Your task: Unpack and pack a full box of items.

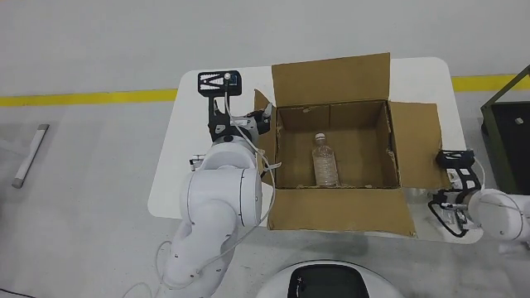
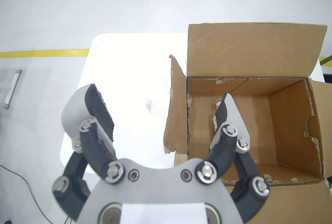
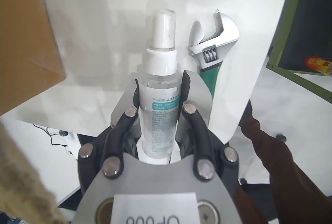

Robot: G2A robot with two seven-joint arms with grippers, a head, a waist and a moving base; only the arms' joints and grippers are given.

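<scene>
Right claw (image 3: 160, 82) grips spray bottle (image 3: 159, 116); wrench (image 3: 210, 53) beside; left claw (image 2: 159, 95) spread wide.

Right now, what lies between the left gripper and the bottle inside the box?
The box wall on that side and its side flap; the top view shows this. The left gripper, open, hangs by the flap; the bottle lies on the box floor.

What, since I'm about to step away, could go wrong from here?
The right gripper is shut on the spray bottle with the wrench lying right beside it near the table edge; a sideways swing might knock the wrench off. The open left gripper hangs near the box's torn side flap and could snag it.
</scene>
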